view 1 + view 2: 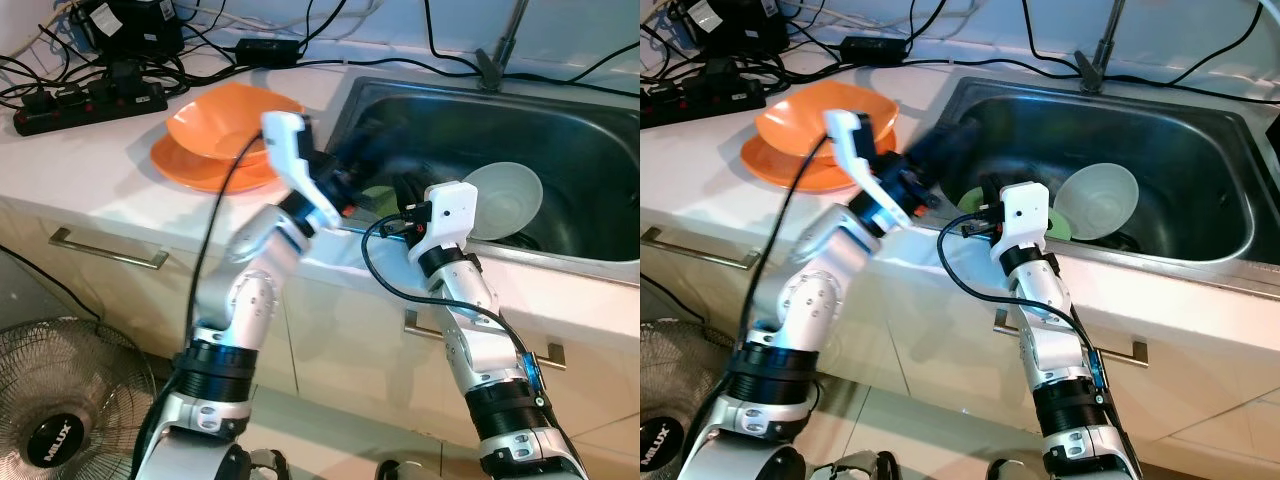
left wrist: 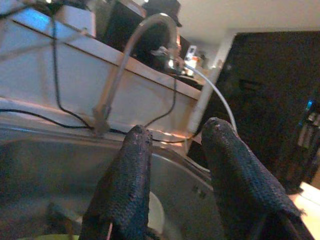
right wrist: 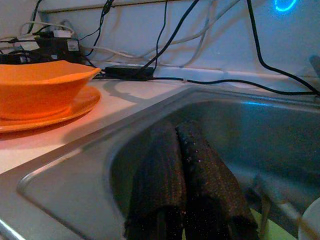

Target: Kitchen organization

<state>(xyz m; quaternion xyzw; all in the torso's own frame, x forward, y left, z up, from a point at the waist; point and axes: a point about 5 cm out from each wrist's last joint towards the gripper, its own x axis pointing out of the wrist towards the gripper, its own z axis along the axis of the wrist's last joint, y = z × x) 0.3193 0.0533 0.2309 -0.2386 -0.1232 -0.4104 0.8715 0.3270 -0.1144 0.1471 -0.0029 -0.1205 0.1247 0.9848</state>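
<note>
Orange bowl [image 1: 225, 125] stacked on plate [image 1: 205, 172] on surface beside sink [image 1: 590, 130]. White bowl [image 1: 503, 200] remains inside sink. Left pincer [image 2: 172, 150] spread, empty; right pincer [image 3: 177, 150] closed, empty, over sink.

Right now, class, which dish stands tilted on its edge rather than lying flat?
The white bowl inside the sink leans on edge; the orange bowl sits level on the orange plate.

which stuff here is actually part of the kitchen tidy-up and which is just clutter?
In play:
- sink
- white bowl in the sink
- green dish in the sink
- orange bowl on orange plate, counter
- left gripper, jaws open, over the sink
- right gripper, jaws shut, in the sink

Lying about:
- power strip and cables
- faucet
- fan
</note>
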